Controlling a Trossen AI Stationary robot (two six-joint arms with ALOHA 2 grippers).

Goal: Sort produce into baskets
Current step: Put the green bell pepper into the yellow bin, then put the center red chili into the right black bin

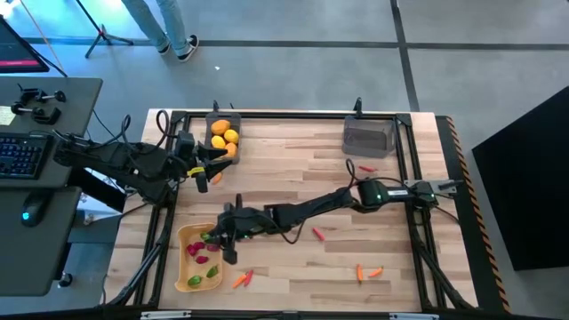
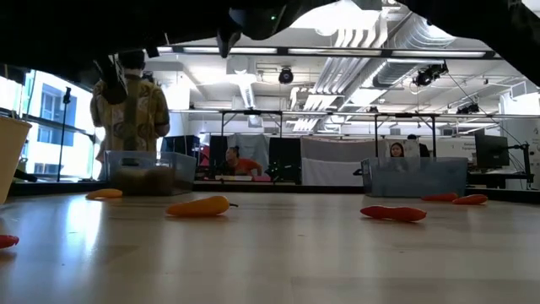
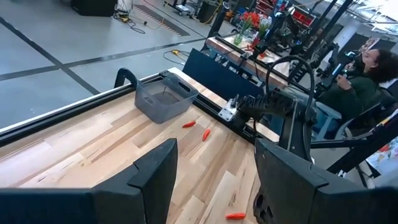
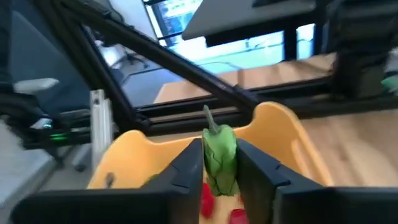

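At nine o'clock on the table we saw the left gripper point(image 1: 204, 172) waiting with its fingers point(image 3: 152, 180) spread and nothing between them, just beside the dark bin point(image 1: 223, 140) of yellow and orange fruits point(image 1: 226, 131).

Toward seven o'clock sat the tan tray point(image 1: 181, 258), with magenta and green pieces already in it. The right gripper point(image 1: 220, 240) hung over the tray's rim with its fingers point(image 4: 186, 171) pressed on a small green vegetable point(image 4: 220, 155), stem up. We judged the piece light, hard and smooth, so likely slippery; the plump middle of the body seemed the place to hold it, not the thin stem.

From five to six o'clock loose red and orange chilli shapes point(image 1: 368, 272) lay on the wood. At one o'clock stood the second dark bin point(image 1: 367, 138); we could not make out anything inside it.

In the right wrist view the fingers hid most of the tray's contents, and from above the arm covered the green piece.
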